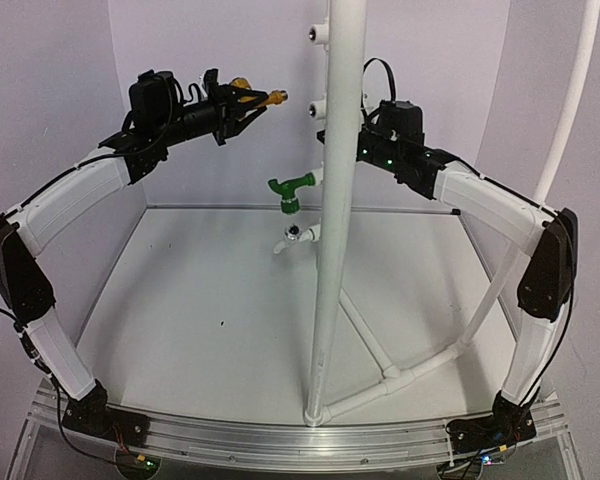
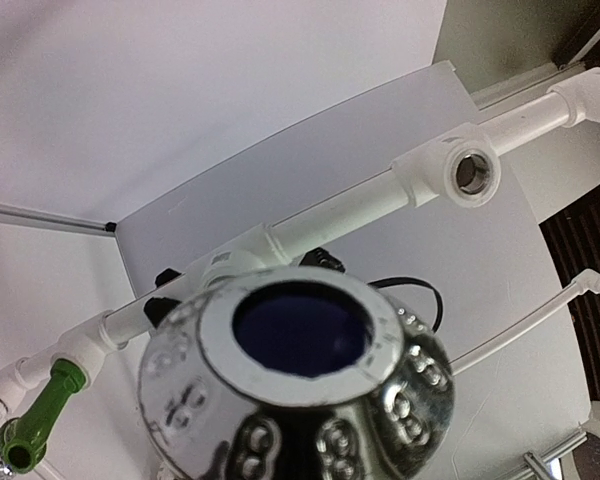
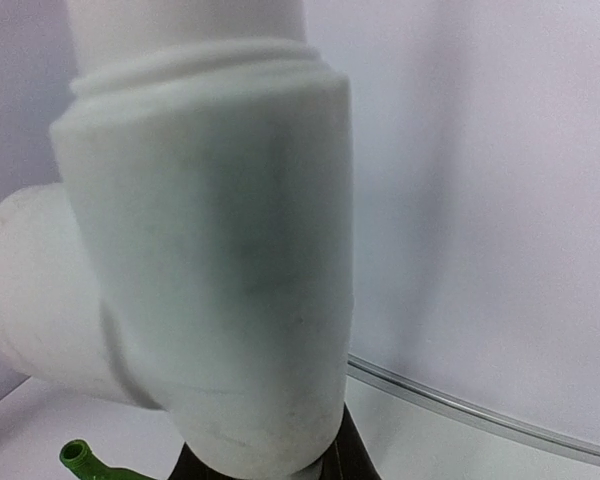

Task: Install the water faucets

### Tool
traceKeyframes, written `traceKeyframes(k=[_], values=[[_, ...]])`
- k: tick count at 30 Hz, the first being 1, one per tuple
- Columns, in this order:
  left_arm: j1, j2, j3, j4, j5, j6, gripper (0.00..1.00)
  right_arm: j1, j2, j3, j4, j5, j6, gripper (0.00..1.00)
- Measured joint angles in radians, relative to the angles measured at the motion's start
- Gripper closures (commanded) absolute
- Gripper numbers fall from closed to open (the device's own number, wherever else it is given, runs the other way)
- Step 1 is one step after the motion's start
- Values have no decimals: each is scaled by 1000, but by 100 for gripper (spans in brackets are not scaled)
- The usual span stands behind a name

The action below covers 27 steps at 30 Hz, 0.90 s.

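My left gripper (image 1: 242, 105) is shut on the brass-gold faucet (image 1: 265, 98) and holds it high, its end pointing right at an open white tee fitting (image 1: 318, 107) a short gap away. In the left wrist view the faucet's shiny round knob (image 2: 300, 400) with a dark blue centre hides my fingers; the open tee (image 2: 475, 172) lies beyond. The green faucet (image 1: 292, 188) is seated in a lower tee on the upright white pipe (image 1: 335, 250); it also shows in the left wrist view (image 2: 40, 415). My right gripper (image 1: 365, 140), behind the pipe, is shut on a tee (image 3: 200, 260).
Another open tee (image 1: 318, 32) sits higher on the pipe. The pipe frame's slanted base bars (image 1: 400, 370) run across the right of the table. A thin curved white pipe (image 1: 570, 110) rises at the far right.
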Motion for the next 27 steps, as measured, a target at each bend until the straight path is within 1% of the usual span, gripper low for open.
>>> traceKeyframes(k=[7, 16, 27], values=[[16, -45, 13, -48, -5, 9, 100, 43, 30, 14, 46, 42, 34, 100], [16, -45, 20, -156, 53, -2, 100, 65, 54, 48, 35, 100, 45, 100], [16, -26, 42, -165, 52, -27, 100, 86, 92, 98, 28, 99, 62, 100]])
